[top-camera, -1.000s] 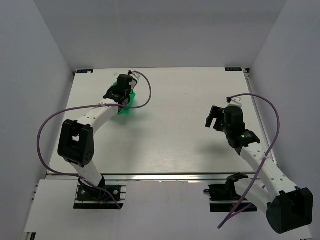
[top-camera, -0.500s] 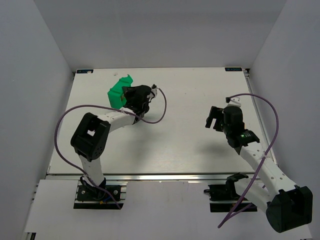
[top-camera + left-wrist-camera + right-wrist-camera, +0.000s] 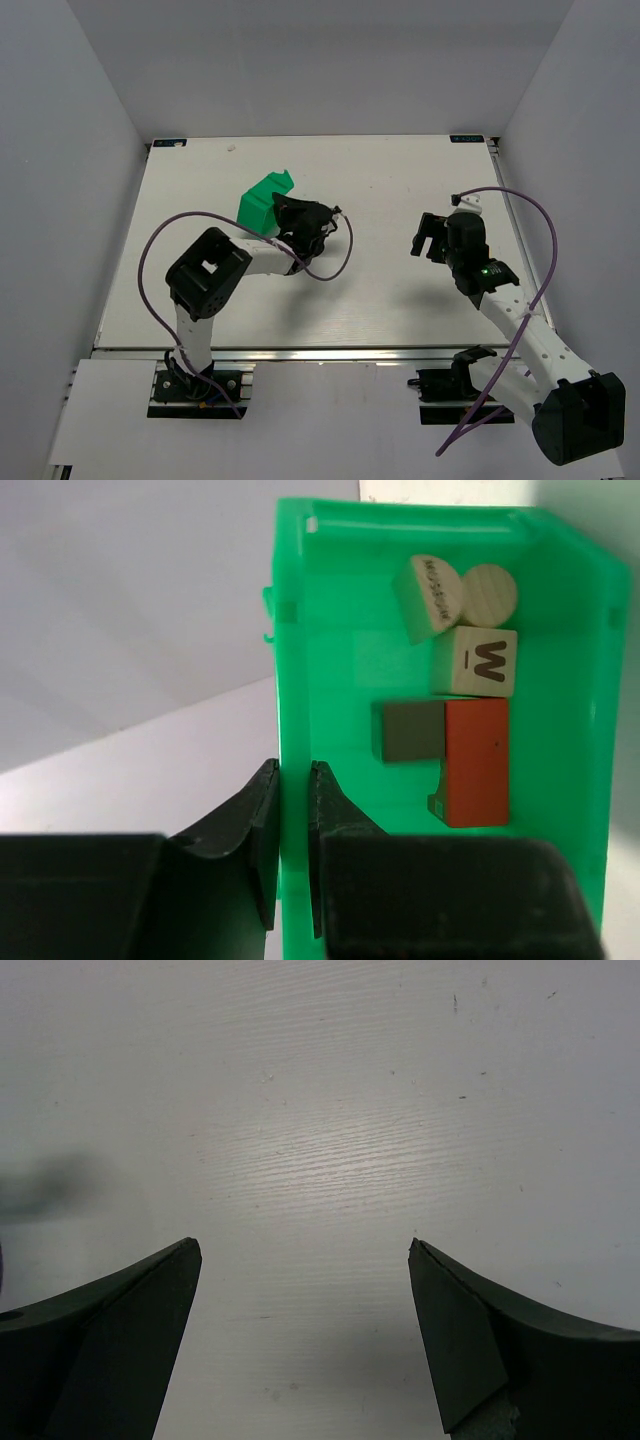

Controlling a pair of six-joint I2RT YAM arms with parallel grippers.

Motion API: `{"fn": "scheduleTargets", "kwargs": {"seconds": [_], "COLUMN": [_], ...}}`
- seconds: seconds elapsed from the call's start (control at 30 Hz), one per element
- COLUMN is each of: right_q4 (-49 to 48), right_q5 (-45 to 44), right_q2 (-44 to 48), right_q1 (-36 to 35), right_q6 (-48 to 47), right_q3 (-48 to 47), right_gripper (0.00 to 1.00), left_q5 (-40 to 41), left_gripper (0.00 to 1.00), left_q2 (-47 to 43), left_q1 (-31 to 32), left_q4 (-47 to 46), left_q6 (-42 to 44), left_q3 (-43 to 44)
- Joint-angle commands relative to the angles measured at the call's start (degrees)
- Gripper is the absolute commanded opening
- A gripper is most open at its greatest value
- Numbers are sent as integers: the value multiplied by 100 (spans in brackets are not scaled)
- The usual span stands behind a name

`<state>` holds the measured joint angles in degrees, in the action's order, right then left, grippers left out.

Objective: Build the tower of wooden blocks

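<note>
Surface: white table point(image 3: 400, 290), faint wood grain; grey-white walls point(image 3: 320, 60) on three sides. Left of centre, green bin point(image 3: 262, 200); left fingers point(image 3: 266, 815) pinch its side wall, one inside, one outside. Tower blocks lie loose inside: red-orange block point(image 3: 477, 760) touching grey block point(image 3: 412, 732), W cube point(image 3: 477, 661) just beyond, tilted beige cube point(image 3: 432, 595) and round beige piece point(image 3: 492, 593) at the far end. Right fingers point(image 3: 130, 1320) spread wide over bare table, holding nothing.

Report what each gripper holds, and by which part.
The left gripper holds the green bin by its side wall, its fingers pinching it, one inside and one outside. The wooden blocks lie loose inside. The right gripper is open and holds nothing.
</note>
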<state>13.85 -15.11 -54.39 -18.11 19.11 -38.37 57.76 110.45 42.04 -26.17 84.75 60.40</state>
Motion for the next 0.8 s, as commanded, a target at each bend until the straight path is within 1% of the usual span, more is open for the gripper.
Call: {"fn": "scheduleTargets", "kwargs": {"seconds": [0.0,0.13,0.33,0.6,0.77], "right_q4": [-31,4,39,22,162], "right_q5": [-106,-106,-123,-264,-352], "right_q2": [-10,-98,-160,-317,-669], "right_q1": [-17,-8,-8,9,18], "right_q6": [31,49,66,198,400], "right_q3": [-39,-39,-57,-13,-109], "right_gripper": [89,89,89,89,89], "left_q5": [376,455,614,667,658], "left_gripper": [0,0,0,0,0], "left_q2": [28,125,363,521,486], "left_q1": [164,392,673,788,779], "left_q4": [-468,-450,-679,-713,-898], "left_q6": [358,402,622,648,675], "left_q3": [-2,-90,-187,-160,-117]}}
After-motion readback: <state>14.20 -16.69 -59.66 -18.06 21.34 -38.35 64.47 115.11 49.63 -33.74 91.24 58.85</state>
